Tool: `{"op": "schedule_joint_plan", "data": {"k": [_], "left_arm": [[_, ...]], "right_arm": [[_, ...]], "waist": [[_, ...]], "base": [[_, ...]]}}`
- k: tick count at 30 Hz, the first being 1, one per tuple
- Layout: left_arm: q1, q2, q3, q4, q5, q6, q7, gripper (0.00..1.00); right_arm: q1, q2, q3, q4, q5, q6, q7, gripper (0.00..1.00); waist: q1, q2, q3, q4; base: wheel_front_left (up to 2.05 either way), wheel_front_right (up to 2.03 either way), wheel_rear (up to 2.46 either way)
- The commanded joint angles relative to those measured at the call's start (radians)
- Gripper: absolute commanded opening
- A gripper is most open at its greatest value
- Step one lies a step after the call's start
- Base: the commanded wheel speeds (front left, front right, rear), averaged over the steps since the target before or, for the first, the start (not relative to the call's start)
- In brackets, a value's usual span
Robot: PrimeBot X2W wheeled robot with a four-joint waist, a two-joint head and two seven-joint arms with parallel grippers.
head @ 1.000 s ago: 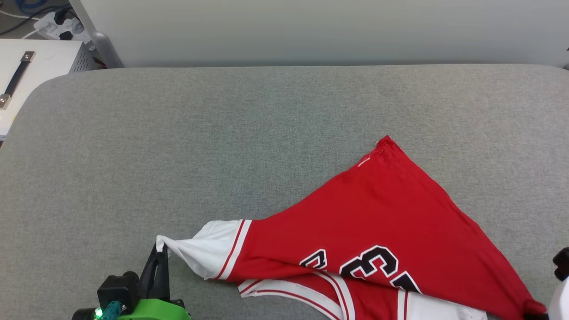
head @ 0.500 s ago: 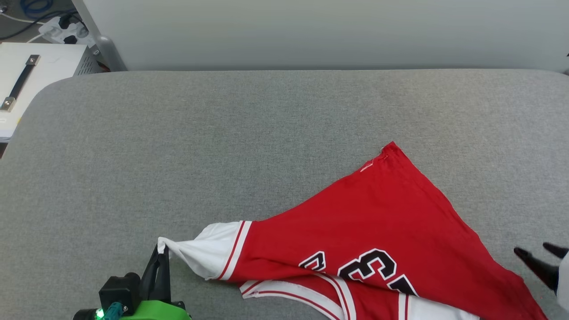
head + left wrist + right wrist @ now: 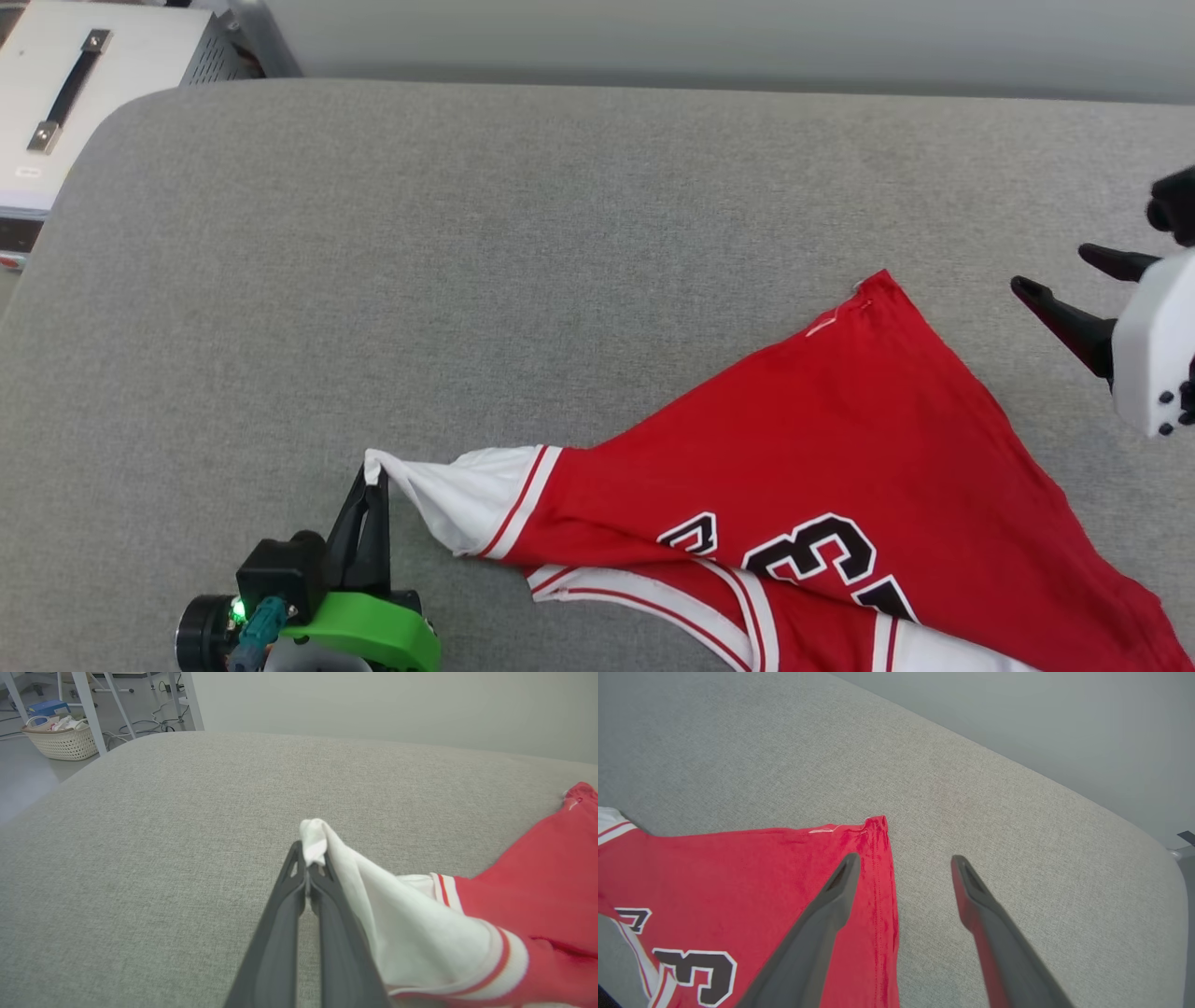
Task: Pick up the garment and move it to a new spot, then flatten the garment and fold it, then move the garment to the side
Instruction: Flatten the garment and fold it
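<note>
- though rounded at its corners, runs broad and flat across the head view: a grey surface point(image 3: 467, 233) of coarse woven upholstery, matte and faintly flecked.
- backed by a plain pale wall point(image 3: 747, 37), smooth and unmarked.
- beyond the far left corner, a white box point(image 3: 140, 47) with a black strap handle point(image 3: 70, 93) and vent slots down one side.
- in the left wrist view, past the surface's edge: a smooth grey floor point(image 3: 28, 788), a cream woven basket point(image 3: 63, 742), pale table legs point(image 3: 88, 709) and loose cables point(image 3: 154, 714).
- spread on the near right part of the surface, the garment point(image 3: 822, 439): thin soft red fabric drawn into a rough triangle, one stitched corner pointing toward the wall, a white sleeve with red-and-white striped trim stretched out to the left.
- readable on the red cloth: a black "3" point(image 3: 812, 551) outlined in white, upside down in the head view; beside it only pieces of other characters, too cut off to read.
- pinched tight on the tip of the white sleeve, lifting it into a small peak: left gripper point(image 3: 373, 481), dark tapered fingers on a green mount.
- spread wide and holding nothing: right gripper point(image 3: 1047, 266), to the right of the garment's far corner; contact with the red hem not tellable from the right wrist view.
</note>
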Motion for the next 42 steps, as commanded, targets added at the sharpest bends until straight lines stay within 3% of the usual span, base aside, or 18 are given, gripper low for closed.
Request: {"op": "schedule_joint_plan", "data": {"k": [1, 8, 12, 20, 29, 30, 31, 37, 42], "left_arm": [[-0.026, -0.004, -0.005, -0.008, 0.009, -0.004, -0.006, 0.0], [-0.072, -0.011, -0.035, -0.03, 0.007, 0.0, -0.006, 0.0], [-0.1, -0.014, -0.053, -0.043, 0.002, 0.004, -0.006, 0.0], [-0.132, -0.016, -0.078, -0.056, -0.002, 0.013, -0.006, 0.0], [-0.142, -0.017, -0.092, -0.061, -0.007, 0.029, -0.006, 0.0], [-0.14, -0.017, -0.091, -0.059, -0.007, 0.03, -0.006, 0.0], [-0.139, -0.017, -0.09, -0.057, -0.007, 0.031, -0.006, 0.0], [-0.12, -0.017, -0.074, -0.048, 0.001, 0.029, -0.006, 0.0], [-0.105, -0.009, -0.055, -0.049, 0.015, 0.022, -0.006, 0.0]], "right_arm": [[-0.051, 0.006, 0.038, 0.016, -0.003, -0.001, 0.033, 1.0], [-0.25, 0.009, 0.22, 0.146, 0.023, -0.001, 0.21, 1.0], [-0.339, 0.018, 0.307, 0.221, 0.019, -0.001, 0.251, 1.0], [-0.428, 0.061, 0.467, 0.389, 0.0, -0.001, 0.203, 1.0], [-0.437, 0.051, 0.638, 0.488, 0.058, -0.001, 0.165, 1.0], [-0.441, 0.049, 0.653, 0.49, 0.068, -0.001, 0.161, 0.04], [-0.445, 0.047, 0.662, 0.491, 0.079, -0.001, 0.155, 0.0], [-0.476, 0.046, 0.687, 0.5, 0.136, -0.001, 0.064, 0.0], [-0.483, 0.046, 0.679, 0.488, 0.167, -0.001, -0.088, 0.0]], "waist": [[0.0, -0.0001, 0.051, 0.042], [0.0, -0.0001, 0.124, 0.087], [0.0, -0.0001, 0.165, 0.109], [0.0, -0.0001, 0.222, 0.129], [0.0, -0.0001, 0.239, 0.128], [0.0, -0.0001, 0.235, 0.124], [0.0, -0.0001, 0.23, 0.121], [0.0, -0.0001, 0.176, 0.091], [0.0, -0.0001, 0.102, 0.063]], "base": [[0.0, 0.0, 0.0], [0.0, 0.0, 0.0], [0.0, 0.0, 0.0], [0.0, 0.0, 0.0], [0.0, 0.0, 0.0], [0.0, 0.0, 0.0], [0.0, 0.0, 0.0], [0.0, 0.0, 0.0], [0.0, 0.0, 0.0]]}}
